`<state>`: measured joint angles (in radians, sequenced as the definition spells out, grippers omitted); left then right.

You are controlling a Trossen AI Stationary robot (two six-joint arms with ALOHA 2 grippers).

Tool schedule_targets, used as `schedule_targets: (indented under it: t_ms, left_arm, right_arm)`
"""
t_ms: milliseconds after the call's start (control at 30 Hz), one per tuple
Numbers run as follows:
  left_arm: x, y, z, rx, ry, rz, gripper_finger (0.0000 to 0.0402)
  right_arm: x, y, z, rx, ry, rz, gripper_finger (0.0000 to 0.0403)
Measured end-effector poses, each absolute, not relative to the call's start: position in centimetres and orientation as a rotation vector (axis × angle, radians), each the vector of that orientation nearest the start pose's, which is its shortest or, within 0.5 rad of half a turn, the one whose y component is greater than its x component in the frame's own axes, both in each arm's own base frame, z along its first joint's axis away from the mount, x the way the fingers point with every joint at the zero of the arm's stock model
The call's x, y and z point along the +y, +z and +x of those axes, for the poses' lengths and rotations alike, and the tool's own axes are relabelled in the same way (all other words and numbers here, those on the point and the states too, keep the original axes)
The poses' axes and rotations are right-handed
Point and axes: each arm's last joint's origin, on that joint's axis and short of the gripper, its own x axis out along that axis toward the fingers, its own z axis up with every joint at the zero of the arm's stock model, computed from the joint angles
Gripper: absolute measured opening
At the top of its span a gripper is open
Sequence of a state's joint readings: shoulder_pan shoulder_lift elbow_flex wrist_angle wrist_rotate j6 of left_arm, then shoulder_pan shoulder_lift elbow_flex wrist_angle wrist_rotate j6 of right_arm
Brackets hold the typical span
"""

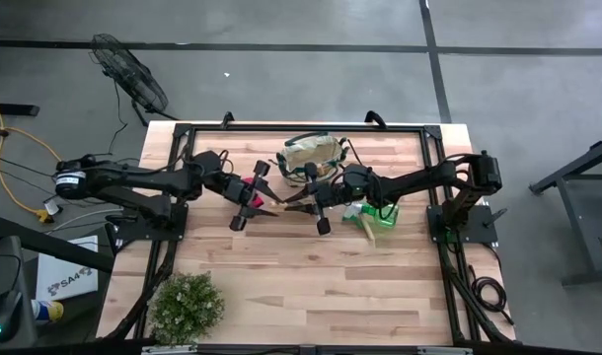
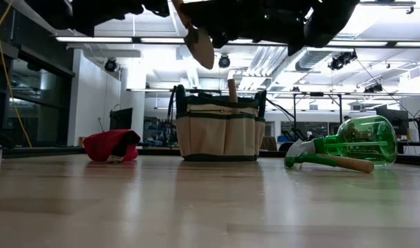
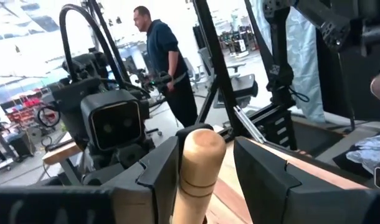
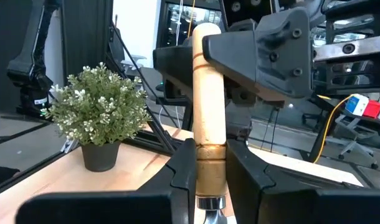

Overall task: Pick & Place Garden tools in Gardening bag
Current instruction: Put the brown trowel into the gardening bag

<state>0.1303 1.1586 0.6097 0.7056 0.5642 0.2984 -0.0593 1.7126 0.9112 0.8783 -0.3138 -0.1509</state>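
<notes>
A: Start on the left. What is the left gripper (image 1: 254, 197) doing?
B: It hangs above the table (image 1: 311, 286) near the middle, and its fingers (image 3: 159, 171) sit on either side of a wooden handle (image 3: 199, 168). I cannot tell whether they press on it or merely flank it.

A: Whose handle is that?
B: The trowel (image 1: 286, 205), held in the air between the two arms. In the low view its dark blade (image 2: 198, 43) hangs well above the tabletop.

A: And the right gripper (image 1: 316, 202)?
B: Clamped on the same handle (image 4: 208, 106), nearer the metal collar, fingers (image 4: 184, 168) tight against the wood.

A: Where is the gardening bag (image 1: 313, 155)?
B: Just behind both grippers, at the far middle of the table, upright, with a wooden handle (image 2: 232, 90) sticking out of it.

A: Anything further right?
B: The green sprayer (image 1: 375, 217) lies on its side under the right arm, touching another wooden-handled tool (image 2: 341, 162). A potted plant (image 1: 187, 304) stands at the near left corner
</notes>
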Motion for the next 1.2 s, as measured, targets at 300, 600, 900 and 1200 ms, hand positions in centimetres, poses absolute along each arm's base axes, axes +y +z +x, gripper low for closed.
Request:
schedule_targets:
  t_ms: [300,600,900,1200]
  left_arm:
    - [1.7,28.2,24.5,-0.189,-0.414,0.328,0.0102]
    - [1.7,28.1,24.5,-0.178,-0.383,0.347,0.0065]
    - [1.9,27.9,24.6,-0.140,-0.315,0.315,0.0065]
    - [2.5,27.5,24.8,-0.070,-0.116,0.243,0.0065]
  right_arm:
    - [-1.3,23.8,36.6,-0.092,0.250,-0.164,0.0050]
    - [-1.3,23.7,36.6,-0.086,0.247,-0.155,0.0050]
    - [-1.1,23.4,36.6,-0.050,0.174,-0.147,0.0090]
    - [0.7,23.0,36.7,0.019,-0.143,-0.207,0.0153]
